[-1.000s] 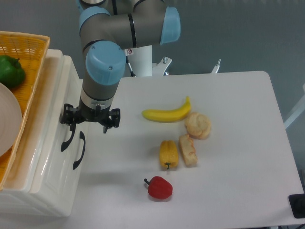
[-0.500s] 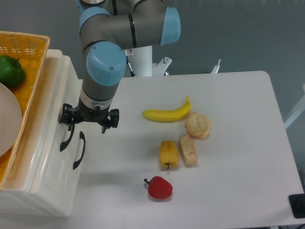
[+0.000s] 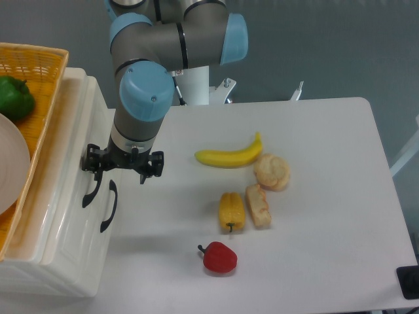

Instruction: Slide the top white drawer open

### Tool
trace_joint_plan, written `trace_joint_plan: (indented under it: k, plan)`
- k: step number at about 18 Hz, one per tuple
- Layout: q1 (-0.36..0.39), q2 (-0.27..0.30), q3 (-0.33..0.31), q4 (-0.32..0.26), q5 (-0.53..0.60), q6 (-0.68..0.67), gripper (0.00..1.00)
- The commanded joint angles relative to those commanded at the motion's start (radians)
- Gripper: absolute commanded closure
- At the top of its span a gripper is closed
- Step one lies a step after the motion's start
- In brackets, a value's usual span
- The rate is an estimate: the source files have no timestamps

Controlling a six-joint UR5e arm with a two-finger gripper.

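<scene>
Gripper [image 3: 122, 164]: held over the drawer handle [image 3: 91, 190], barely shifted since earlier (open).
Top white drawer [image 3: 71, 171]: position unchanged, at left.

the hand [image 3: 122, 171] hides the top of the drawer's black handle [image 3: 91, 191].

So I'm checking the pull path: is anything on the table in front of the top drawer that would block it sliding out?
Nothing visible: the table before the top drawer is bare.

Banana [image 3: 228, 156], bread roll [image 3: 272, 171], yellow pepper [image 3: 231, 210], red pepper [image 3: 218, 257] on table [image 3: 327, 216]
</scene>
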Motion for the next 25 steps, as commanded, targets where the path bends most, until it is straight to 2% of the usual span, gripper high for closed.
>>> trace_joint_plan:
  k: [25]
  plan:
    - [0.005, -0.011, 0.009, 0.012, 0.031, 0.011, 0.00]
